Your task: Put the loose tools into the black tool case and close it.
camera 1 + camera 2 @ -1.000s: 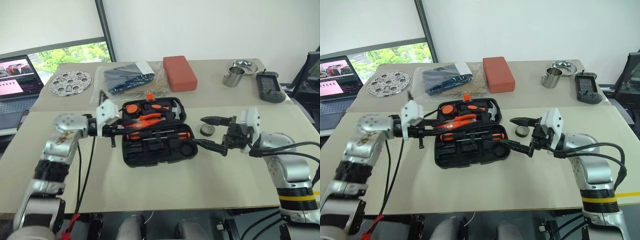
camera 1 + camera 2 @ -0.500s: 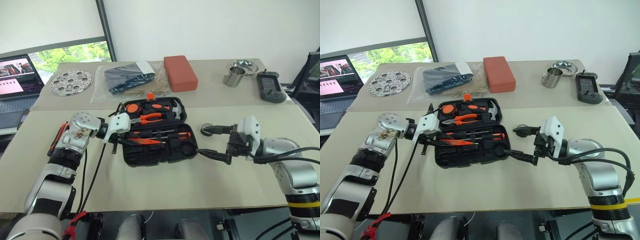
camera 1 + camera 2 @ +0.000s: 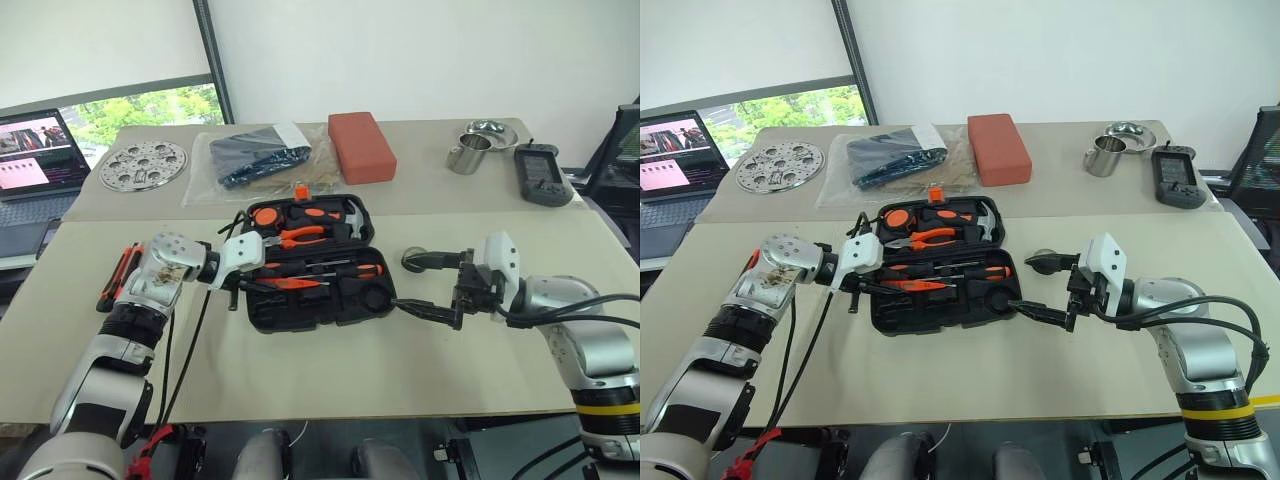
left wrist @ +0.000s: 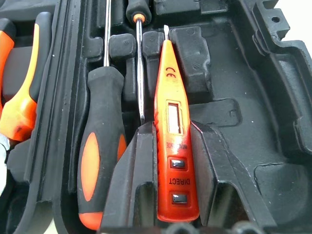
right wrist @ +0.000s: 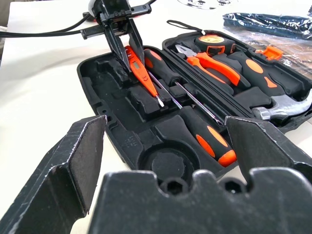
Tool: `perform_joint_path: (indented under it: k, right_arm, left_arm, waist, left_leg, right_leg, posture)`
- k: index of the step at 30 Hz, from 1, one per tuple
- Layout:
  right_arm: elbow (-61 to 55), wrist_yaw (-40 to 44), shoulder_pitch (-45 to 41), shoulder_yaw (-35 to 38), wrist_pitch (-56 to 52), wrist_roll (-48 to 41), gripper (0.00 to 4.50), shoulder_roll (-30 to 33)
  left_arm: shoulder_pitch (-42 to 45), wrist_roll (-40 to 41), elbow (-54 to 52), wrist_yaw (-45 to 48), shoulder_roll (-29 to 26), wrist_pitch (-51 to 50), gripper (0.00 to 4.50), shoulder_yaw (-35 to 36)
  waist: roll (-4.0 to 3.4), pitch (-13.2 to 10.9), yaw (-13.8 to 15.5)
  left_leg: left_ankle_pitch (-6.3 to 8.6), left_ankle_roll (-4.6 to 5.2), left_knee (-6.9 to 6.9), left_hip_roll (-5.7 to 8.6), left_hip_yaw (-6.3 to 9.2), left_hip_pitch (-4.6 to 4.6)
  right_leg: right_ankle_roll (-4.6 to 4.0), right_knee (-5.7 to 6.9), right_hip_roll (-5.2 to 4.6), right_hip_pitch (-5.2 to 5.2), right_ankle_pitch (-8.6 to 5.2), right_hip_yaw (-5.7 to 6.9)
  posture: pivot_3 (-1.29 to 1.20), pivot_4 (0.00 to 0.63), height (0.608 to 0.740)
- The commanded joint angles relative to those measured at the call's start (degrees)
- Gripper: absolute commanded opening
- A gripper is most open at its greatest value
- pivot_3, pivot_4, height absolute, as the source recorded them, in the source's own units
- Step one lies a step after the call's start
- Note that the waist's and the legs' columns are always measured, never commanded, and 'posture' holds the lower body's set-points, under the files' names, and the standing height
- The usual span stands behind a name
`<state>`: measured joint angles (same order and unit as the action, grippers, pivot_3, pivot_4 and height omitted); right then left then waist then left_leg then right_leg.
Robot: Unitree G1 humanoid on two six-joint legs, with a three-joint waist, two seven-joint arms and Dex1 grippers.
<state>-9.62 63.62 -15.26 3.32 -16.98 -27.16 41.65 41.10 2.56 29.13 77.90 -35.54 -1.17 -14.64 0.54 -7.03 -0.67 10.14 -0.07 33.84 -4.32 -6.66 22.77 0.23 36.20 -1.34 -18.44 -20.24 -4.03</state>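
Left eye view: one utility knife [image 3: 118, 276] lies on the desk [image 3: 330, 370] far left. Left pincer [image 4: 170, 161] clamps one tester screwdriver [image 4: 170, 141] inside the open tool case [image 3: 310, 262], beside two screwdrivers [image 3: 335, 269]. One roll of tape lies right; right pincer [image 3: 425, 285] gapes wide, empty.

Bare table [image 3: 330, 370] before open case [image 3: 318, 262]

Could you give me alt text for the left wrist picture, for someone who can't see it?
Two black fingers of the left tool clamp a slim orange tester screwdriver over the moulded slots of the open black tool case. Beside it lie two orange-black-handled screwdrivers already in the case.
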Motion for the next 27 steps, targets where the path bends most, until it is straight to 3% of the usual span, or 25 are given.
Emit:
perform_joint_path:
  k: [1,2,3,4,11,16,20,21,22,27]
  right_arm:
    - [-1.9,0.0,-0.7,0.9,-0.1,-0.8,4.5,0.4]
    - [-1.8,0.0,-0.8,0.9,0.0,-0.8,4.5,0.3]
    - [-1.8,0.0,-0.9,0.8,0.0,-0.8,4.5,0.3]
    - [-1.7,0.0,-0.9,0.8,0.0,-0.8,4.5,0.3]
    - [-1.6,0.0,-1.3,0.5,0.0,-0.9,4.5,0.1]
    - [-1.5,0.1,-1.3,0.5,0.0,-0.9,4.5,0.0]
    - [-0.9,0.2,-1.8,0.1,0.3,-0.8,4.5,-0.3]
    - [-0.8,0.2,-2.1,-0.1,0.4,-0.7,4.5,-0.5]
    - [-0.7,0.2,-2.2,-0.2,0.4,-0.7,4.5,-0.6]
    - [-0.6,0.2,-2.5,-0.3,0.5,-0.5,4.5,-0.9]
  left_arm:
    - [0.3,0.3,-1.6,-1.0,0.2,-2.1,0.5,0.8]
    - [0.4,0.4,-1.7,-1.4,0.4,-2.5,0.5,1.0]
    - [0.6,0.2,-1.6,-1.8,0.5,-2.0,1.51,1.1]
    - [0.8,-0.1,-1.3,-2.3,0.6,-1.6,1.67,1.2]
    - [2.7,3.7,-4.8,-1.9,0.4,-5.6,4.24,4.4]
    - [3.0,8.1,-9.7,0.2,-1.1,-9.3,4.24,7.3]
    - [2.9,6.1,-8.2,-2.5,-0.6,-7.2,4.24,7.0]
    - [2.7,4.9,-7.2,-3.3,-0.5,-6.0,3.71,6.5]
    - [2.4,4.2,-6.4,-3.2,-0.5,-4.9,3.61,5.9]
    - [2.7,3.8,-2.8,-1.6,-0.1,-2.9,1.69,4.7]
  waist:
    - [0.0,0.0,0.0]
    - [-0.01,0.0,0.0]
    - [-0.01,0.0,0.0]
    - [-0.01,0.0,0.0]
    - [-0.03,0.0,0.1]
    - [-0.04,0.0,0.1]
    - [-0.09,0.1,0.0]
    - [-0.09,0.1,0.0]
    - [-0.09,0.1,0.0]
    - [-0.09,0.0,0.0]
  left_leg:
    - [0.0,0.0,0.0,0.0,0.0,0.0]
    - [0.0,0.0,0.0,-0.01,0.0,0.0]
    - [0.0,0.0,0.0,0.0,0.0,0.0]
    - [0.0,0.0,0.0,0.0,0.0,0.0]
    - [-0.01,0.0,0.05,0.01,0.02,0.01]
    - [-0.01,0.0,0.03,0.01,0.03,0.03]
    - [-0.02,-0.02,0.04,0.0,0.02,-0.02]
    - [-0.02,-0.03,0.04,0.0,0.02,-0.01]
    - [-0.02,-0.03,0.05,-0.01,0.02,-0.02]
    - [-0.02,-0.03,0.06,-0.01,0.02,0.0]
  right_leg:
    - [0.0,0.0,0.0,0.0,0.0,0.0]
    - [0.0,0.0,0.01,-0.01,0.0,0.0]
    - [0.0,0.0,0.0,0.0,0.0,0.0]
    - [0.0,0.0,0.0,0.0,0.0,0.0]
    - [0.01,0.05,0.0,0.02,0.01,0.03]
    - [0.01,0.03,0.01,0.01,0.0,0.04]
    - [0.01,0.04,0.04,0.02,0.0,0.01]
    - [0.01,0.04,0.05,0.02,0.01,0.02]
    - [0.01,0.04,0.05,0.02,0.01,0.01]
    - [0.01,0.04,0.05,0.02,0.01,0.01]
  posture:
    - [0.0,0.15,0.74]
    - [0.0,0.15,0.74]
    - [0.0,0.15,0.74]
    - [0.0,0.15,0.74]
    - [0.0,0.15,0.74]
    - [0.0,0.15,0.74]
    - [0.0,0.15,0.74]
    - [0.0,0.15,0.74]
    - [0.0,0.15,0.74]
    - [0.0,0.15,0.74]
